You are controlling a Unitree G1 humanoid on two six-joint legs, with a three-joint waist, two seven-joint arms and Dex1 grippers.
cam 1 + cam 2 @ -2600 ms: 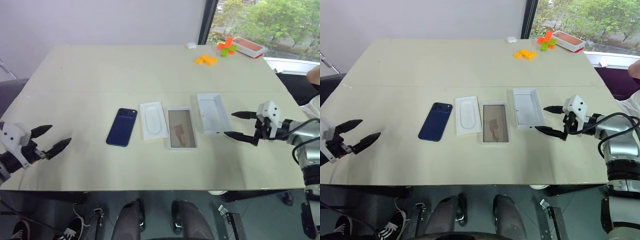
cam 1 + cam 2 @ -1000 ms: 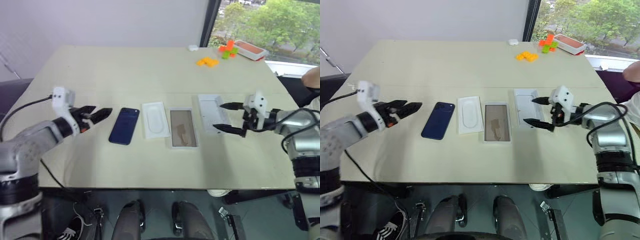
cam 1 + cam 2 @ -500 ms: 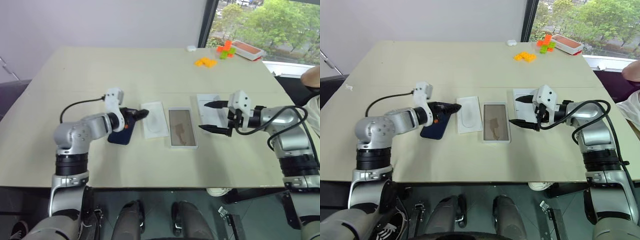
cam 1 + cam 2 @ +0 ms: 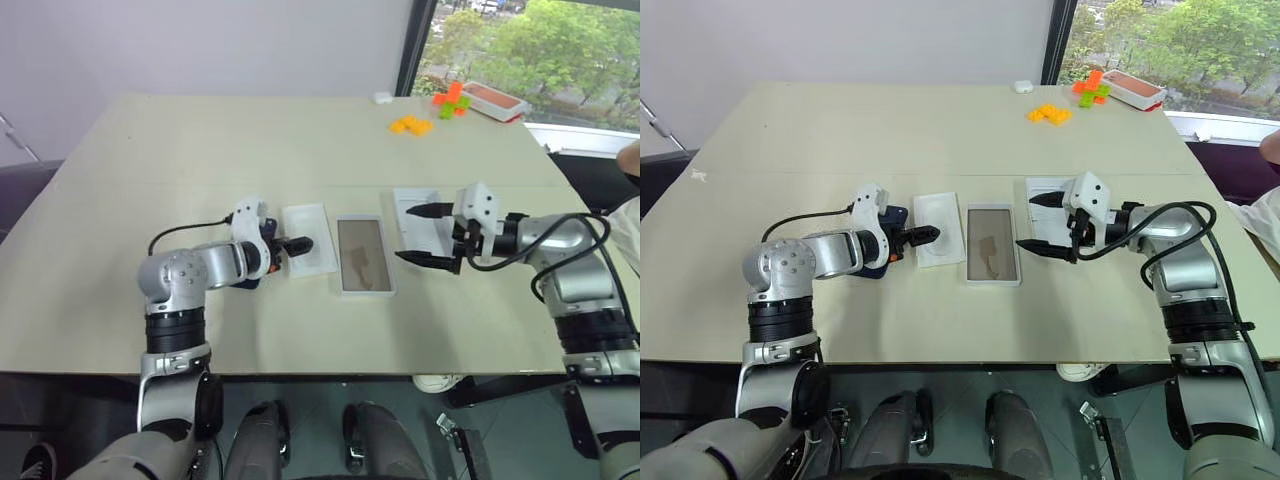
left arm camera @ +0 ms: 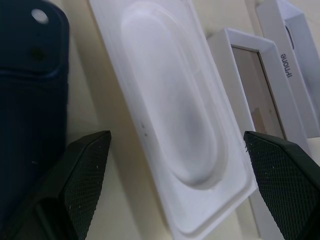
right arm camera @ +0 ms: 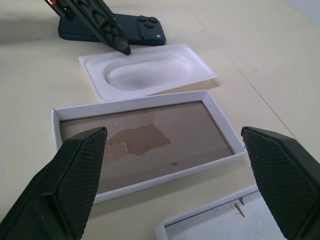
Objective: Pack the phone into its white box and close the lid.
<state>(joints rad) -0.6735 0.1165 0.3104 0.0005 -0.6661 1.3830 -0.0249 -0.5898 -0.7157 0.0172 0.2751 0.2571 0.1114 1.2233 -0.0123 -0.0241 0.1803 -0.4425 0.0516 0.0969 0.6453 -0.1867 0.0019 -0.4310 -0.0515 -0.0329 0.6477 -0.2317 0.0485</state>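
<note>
left tool (image 4: 923, 237) wide open over insert (image 4: 940, 229) edge | right tool (image 4: 1037, 222) open, empty, above lid (image 4: 421, 222) | phone (image 4: 877, 262) mostly hidden by left arm | white box (image 4: 992, 245) clear, tabletop (image 4: 940, 130) roomy

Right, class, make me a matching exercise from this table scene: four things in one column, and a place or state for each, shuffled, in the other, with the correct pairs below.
Things
1. phone
2. white insert
3. white box
4. toy blocks

Places or states
A. open tray with a brownish stained floor, in the middle of the row
B. far end of the table, near the window
C. dark blue, lying back up, lenses showing, at the left end of the row
D. thin sheet with a rounded recess, between the open left gripper's fingers

Pairs: 1-C, 2-D, 3-A, 4-B
</note>
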